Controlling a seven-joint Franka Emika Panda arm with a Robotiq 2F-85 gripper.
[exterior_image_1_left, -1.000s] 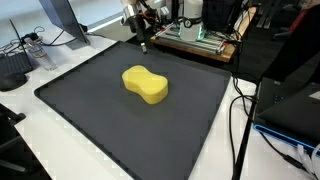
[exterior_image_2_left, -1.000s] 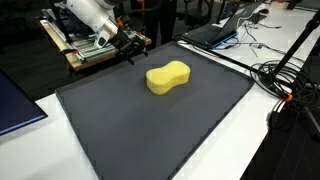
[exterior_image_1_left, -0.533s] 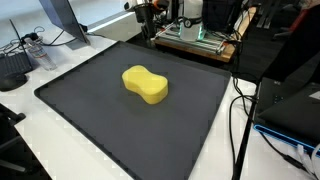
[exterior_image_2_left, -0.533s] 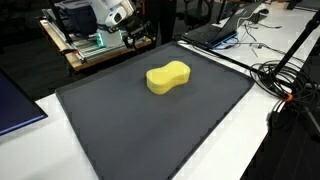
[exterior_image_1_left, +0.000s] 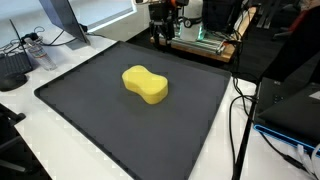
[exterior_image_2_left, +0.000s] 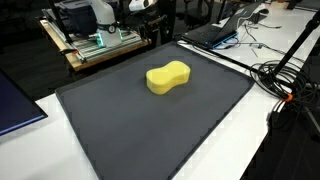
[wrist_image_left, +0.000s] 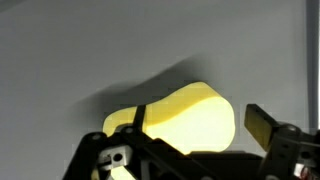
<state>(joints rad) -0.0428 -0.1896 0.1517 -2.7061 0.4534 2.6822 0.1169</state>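
A yellow peanut-shaped sponge (exterior_image_1_left: 145, 84) (exterior_image_2_left: 168, 77) lies flat near the middle of a dark grey mat (exterior_image_1_left: 90, 110) (exterior_image_2_left: 150, 130). My gripper (exterior_image_1_left: 162, 27) (exterior_image_2_left: 150, 22) hangs high over the mat's far edge, well away from the sponge and touching nothing. In the wrist view the sponge (wrist_image_left: 190, 118) shows far below, between the spread fingers of the gripper (wrist_image_left: 200, 122); the right fingertip (wrist_image_left: 262, 128) is plain to see. The jaws stand wide apart with nothing between them.
A wooden frame with lab equipment (exterior_image_1_left: 200, 40) (exterior_image_2_left: 95, 45) stands just behind the mat. Cables (exterior_image_1_left: 245, 120) (exterior_image_2_left: 285, 85) trail beside one mat edge. A laptop (exterior_image_2_left: 215, 33), a monitor stand (exterior_image_1_left: 60, 25) and a blue panel (exterior_image_2_left: 15, 105) sit around the mat.
The gripper has risen and drifted along the mat's far edge, away from the mat surface. The sponge has not moved and the jaws stay wide.
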